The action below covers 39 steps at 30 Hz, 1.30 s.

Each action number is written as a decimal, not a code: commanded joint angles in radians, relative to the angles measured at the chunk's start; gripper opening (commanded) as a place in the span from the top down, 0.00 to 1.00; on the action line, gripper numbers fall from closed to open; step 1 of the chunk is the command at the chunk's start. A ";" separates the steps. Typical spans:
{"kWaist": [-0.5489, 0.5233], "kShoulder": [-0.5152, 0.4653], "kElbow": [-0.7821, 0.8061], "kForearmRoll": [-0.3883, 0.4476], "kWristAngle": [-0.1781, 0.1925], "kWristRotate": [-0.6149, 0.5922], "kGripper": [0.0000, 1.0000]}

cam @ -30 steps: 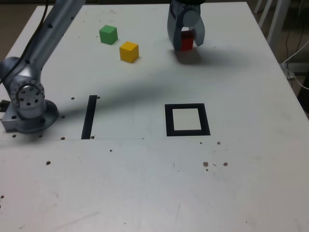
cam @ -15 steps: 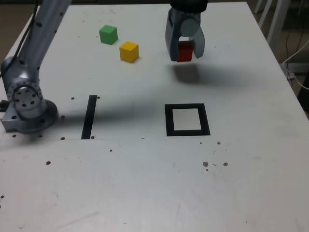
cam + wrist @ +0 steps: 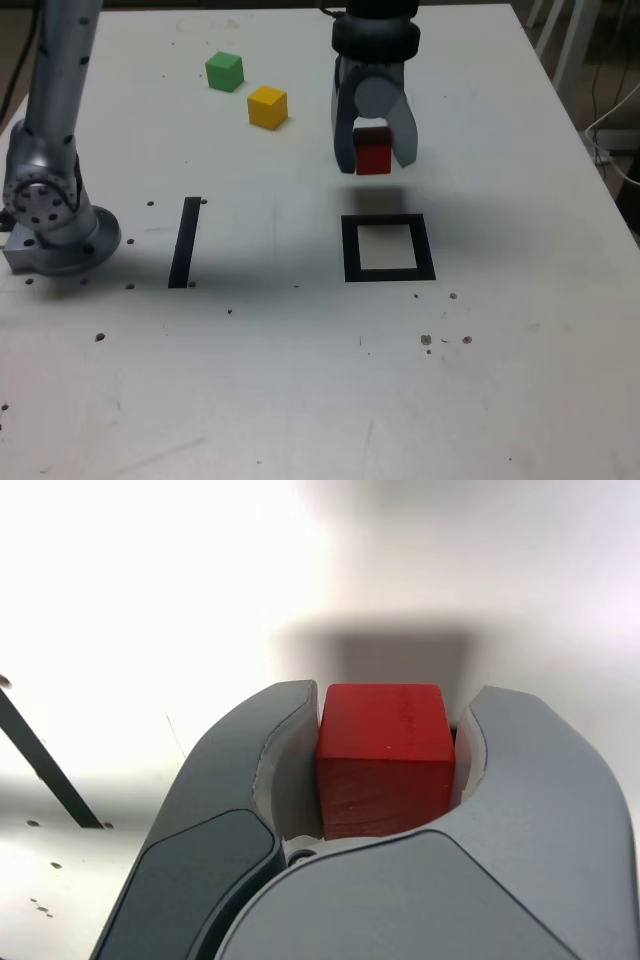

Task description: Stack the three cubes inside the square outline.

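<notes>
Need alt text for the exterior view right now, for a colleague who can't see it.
The gripper holds the red cube in the air just behind the square outline. The green cube and yellow cube sit farther back on the table.

A small red cube (image 3: pixel 373 151) hangs in the air, clamped between grey gripper (image 3: pixel 374 160) jaws, just beyond the square outline (image 3: pixel 388 248), a thick black tape frame with a white centre. Farther from the outline, toward the exterior view's left, a yellow cube (image 3: pixel 267 106) and a green cube (image 3: pixel 224 71) sit near each other, apart.
</notes>
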 commanded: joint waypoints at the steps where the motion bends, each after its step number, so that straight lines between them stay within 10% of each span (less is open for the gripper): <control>1: -0.027 -0.021 0.027 -0.014 -0.005 -0.018 0.69; 39: -0.229 0.066 0.089 -0.138 -0.059 -0.173 0.69</control>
